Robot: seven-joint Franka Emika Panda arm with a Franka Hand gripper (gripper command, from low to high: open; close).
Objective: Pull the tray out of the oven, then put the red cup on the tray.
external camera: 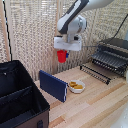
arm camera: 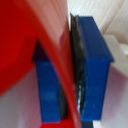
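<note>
My gripper [external camera: 62, 55] hangs in mid-air above the wooden table, shut on the red cup [external camera: 62, 56], well above the blue book. In the wrist view the red cup [arm camera: 30, 45] fills most of the picture, its wall pinched between the blue fingers [arm camera: 95, 75]. The oven [external camera: 114, 52] sits at the exterior view's right with its door [external camera: 96, 71] dropped open. The tray [external camera: 111, 61], dark with parallel bars, sticks out of the oven's front above the door.
A white bowl of yellow snacks [external camera: 76, 86] rests on the table below and to the right of the cup. A blue book [external camera: 53, 85] stands beside it. A large black case [external camera: 19, 97] fills the exterior view's lower left.
</note>
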